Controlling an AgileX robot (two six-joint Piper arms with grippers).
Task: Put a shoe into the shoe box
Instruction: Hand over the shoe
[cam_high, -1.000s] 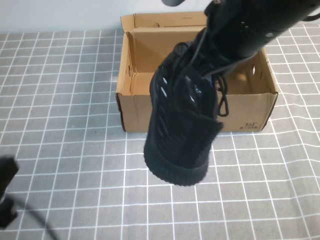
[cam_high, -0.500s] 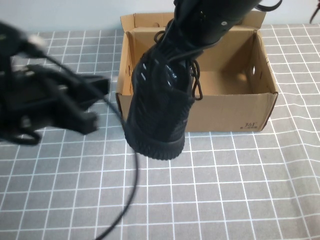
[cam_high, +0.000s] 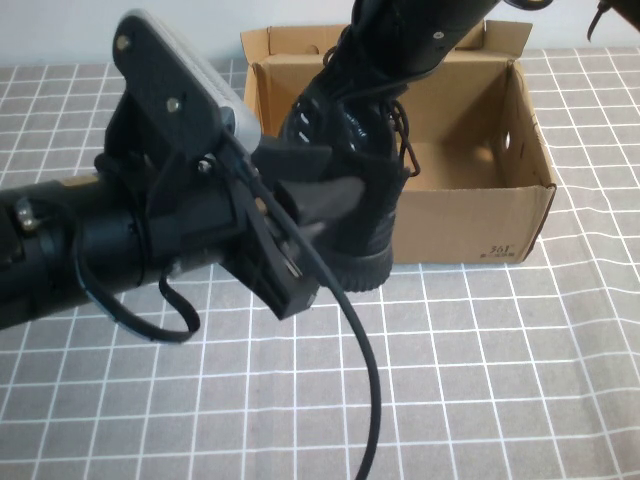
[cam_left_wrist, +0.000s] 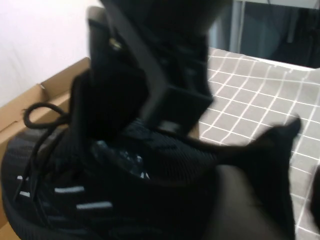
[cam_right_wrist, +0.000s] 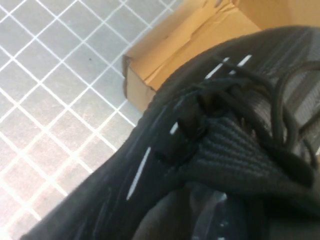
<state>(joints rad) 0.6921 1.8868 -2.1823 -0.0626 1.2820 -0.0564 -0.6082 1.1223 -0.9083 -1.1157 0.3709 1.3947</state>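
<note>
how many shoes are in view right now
1. The shoe hangs at the shoe box's front-left wall, held by the right gripper; left gripper reaches beside it. The arms may hide others.

The shoe box (cam_high: 470, 215) sits at the back of the bench (cam_high: 500, 380). The shoe (cam_high: 350, 150) hangs over the box's front left corner. The left gripper (cam_high: 315, 185) is at the front left of the box, beside the shoe.
</note>
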